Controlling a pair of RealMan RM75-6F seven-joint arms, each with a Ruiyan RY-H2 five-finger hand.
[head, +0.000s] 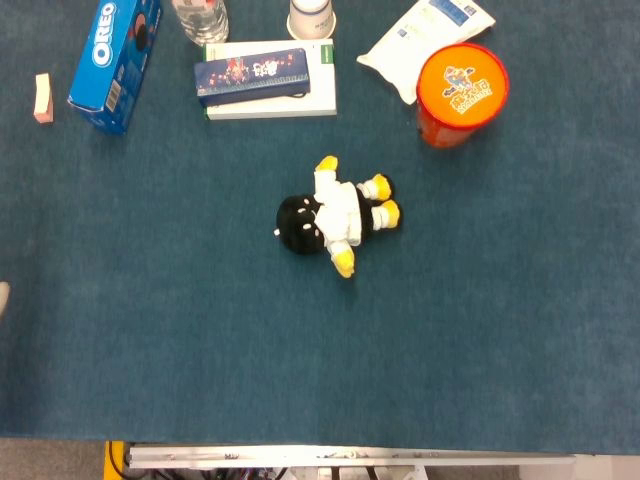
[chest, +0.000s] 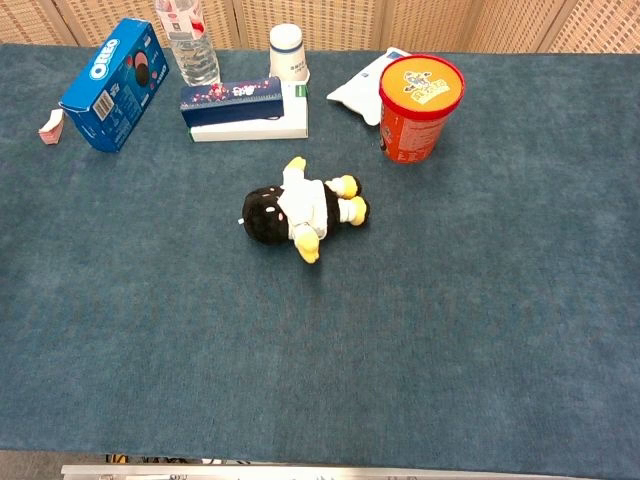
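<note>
A plush doll (head: 330, 218) with a black head, white body and yellow hands and feet lies flat in the middle of the blue table cloth (head: 200, 350). The chest view shows the same doll (chest: 298, 212). A small pale tip (head: 3, 298) pokes in at the left edge of the head view. It looks like a fingertip of my left hand, far from the doll, and its pose is hidden. My right hand appears in neither view.
Along the far edge stand a blue Oreo box (head: 115, 62), a clear bottle (head: 200, 18), a dark blue box on a white box (head: 265, 78), a white cup (head: 312, 18), a white pouch (head: 425, 38) and an orange tub (head: 460, 92). A small pink eraser (head: 43, 97) lies far left.
</note>
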